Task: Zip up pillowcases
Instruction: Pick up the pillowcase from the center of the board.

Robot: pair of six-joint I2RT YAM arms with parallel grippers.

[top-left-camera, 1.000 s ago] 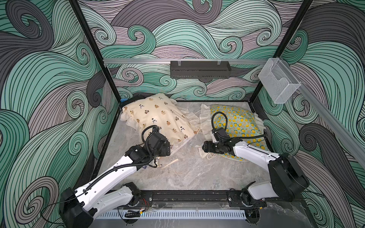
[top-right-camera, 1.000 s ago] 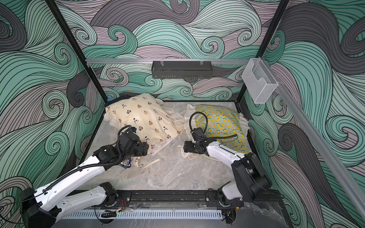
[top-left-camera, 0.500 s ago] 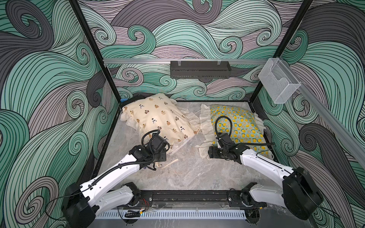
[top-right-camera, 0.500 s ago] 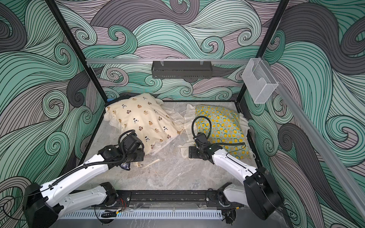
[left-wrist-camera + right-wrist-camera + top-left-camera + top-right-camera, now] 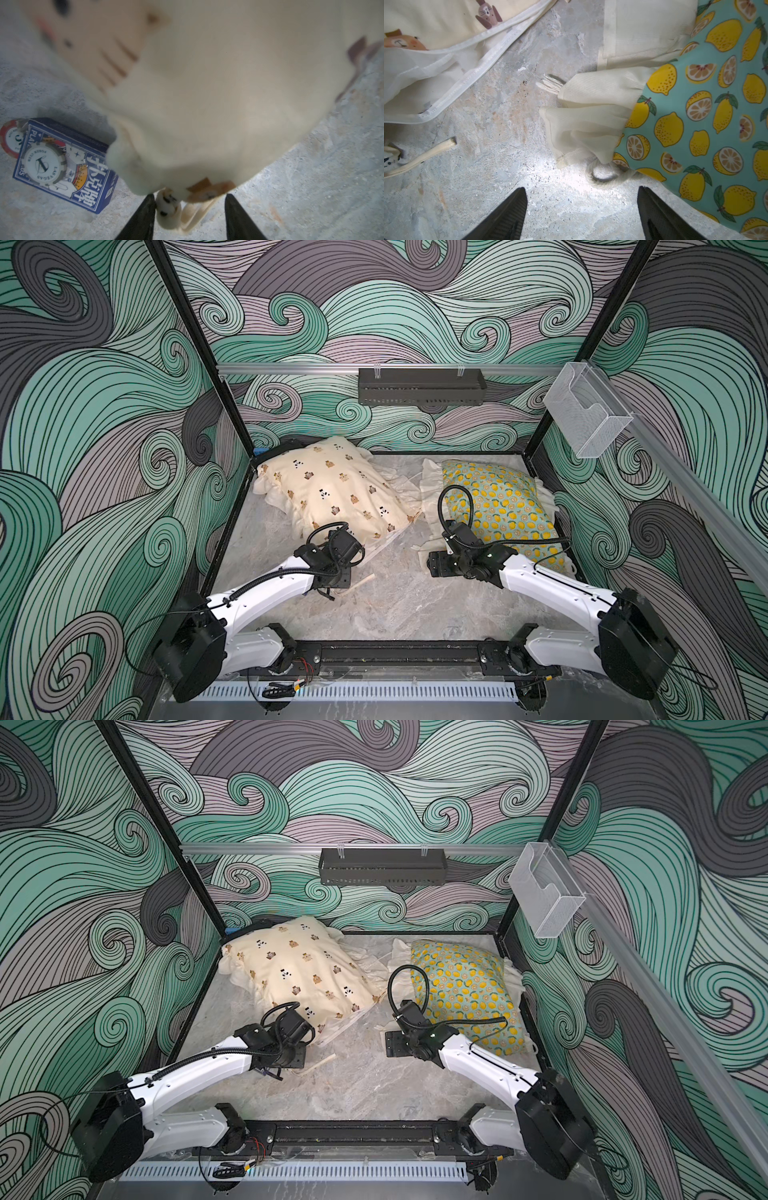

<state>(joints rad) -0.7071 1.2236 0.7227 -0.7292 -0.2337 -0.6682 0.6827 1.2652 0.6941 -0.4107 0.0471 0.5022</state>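
Nearest us, the black base rail carries both arms; everything below is placed from it.

- Just beyond the rail, bare marble floor. A loose cream tie lies on it, on the left arm's side.
- A little farther from the rail, the left gripper hangs low at the near corner of the bear pillowcase. Its jaws stand about half apart. A small rolled printed tab of the case sits between them, touching one finger. The other finger shows a gap, so we read no firm grip.
- At the same distance from the rail, the right gripper hovers over the floor with its jaws wide apart and nothing in them. It sits just short of the rope loop at the ruffled corner of the lemon pillowcase.
- Farther from the rail, both cases lie side by side, bears on the left arm's side, lemons on the right's.
- A blue playing-card box with poker chips shows beside the bear case.

Progress: the bear case's zip gapes, with white liner showing, so we judge it not closed. The lemon case's zip is not visible, so we cannot tell. We reckon most of the work remains.
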